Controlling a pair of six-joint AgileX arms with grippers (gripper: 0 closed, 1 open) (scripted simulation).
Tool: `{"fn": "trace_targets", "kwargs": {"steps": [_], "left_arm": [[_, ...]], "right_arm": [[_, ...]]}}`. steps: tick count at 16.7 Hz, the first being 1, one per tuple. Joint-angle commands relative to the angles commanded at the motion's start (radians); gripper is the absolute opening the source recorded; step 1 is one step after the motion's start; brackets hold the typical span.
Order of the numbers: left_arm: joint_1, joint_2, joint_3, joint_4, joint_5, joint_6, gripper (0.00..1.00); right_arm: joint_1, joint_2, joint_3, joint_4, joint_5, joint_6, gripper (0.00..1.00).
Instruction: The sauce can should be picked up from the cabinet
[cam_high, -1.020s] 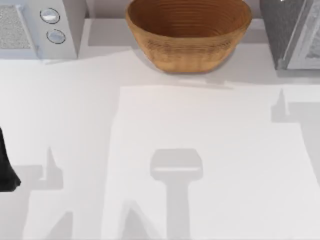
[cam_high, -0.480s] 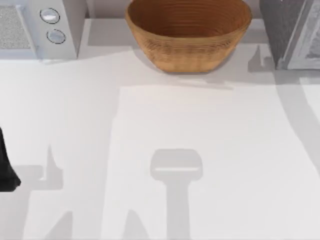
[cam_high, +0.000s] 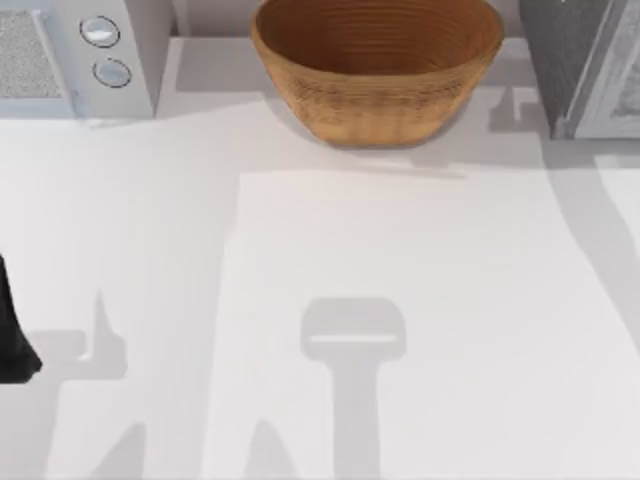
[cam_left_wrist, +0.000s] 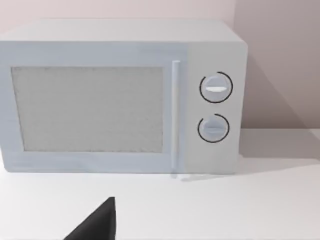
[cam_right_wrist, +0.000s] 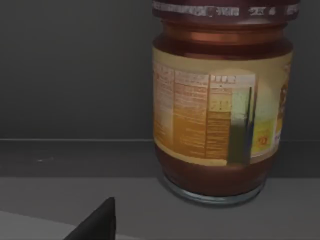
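Note:
The sauce can (cam_right_wrist: 220, 110) stands upright on the grey shelf inside the cabinet (cam_right_wrist: 75, 75), close in front of the right wrist camera. It has a tan-brown label and dark red bands. A dark part of my right gripper (cam_right_wrist: 97, 226) shows at the edge of that view, short of the can and off to one side, not touching it. In the top view the cabinet (cam_high: 575, 60) stands at the back right corner. My left gripper (cam_high: 12, 335) is parked at the table's left edge, and its dark tip (cam_left_wrist: 97, 225) faces the white appliance.
A woven brown basket (cam_high: 376, 70) sits at the back middle, just left of the cabinet. A white appliance (cam_high: 70, 55) with two round knobs (cam_left_wrist: 216, 88) stands at the back left. Arm shadows lie across the white table (cam_high: 400, 250).
The right arm's shadow on the table has slid from the right side toward the back, up against the cabinet. The left arm has stayed still.

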Motion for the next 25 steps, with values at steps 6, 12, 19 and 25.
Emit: {"fn": "trace_targets", "kwargs": {"steps": [6, 12, 19, 25], "left_arm": [[0.000, 0.000, 0.000, 0.000, 0.000, 0.000, 1.00], [0.000, 0.000, 0.000, 0.000, 0.000, 0.000, 1.00], [0.000, 0.000, 0.000, 0.000, 0.000, 0.000, 1.00], [0.000, 0.000, 0.000, 0.000, 0.000, 0.000, 1.00]], "right_arm": [[-0.029, 0.162, 0.126, 0.035, -0.023, 0.000, 1.00], [-0.054, 0.271, 0.213, 0.066, -0.043, -0.001, 1.00], [-0.058, 0.352, 0.311, 0.049, -0.046, -0.001, 1.00], [-0.077, 0.514, 0.506, 0.016, -0.062, -0.001, 1.00]]}}
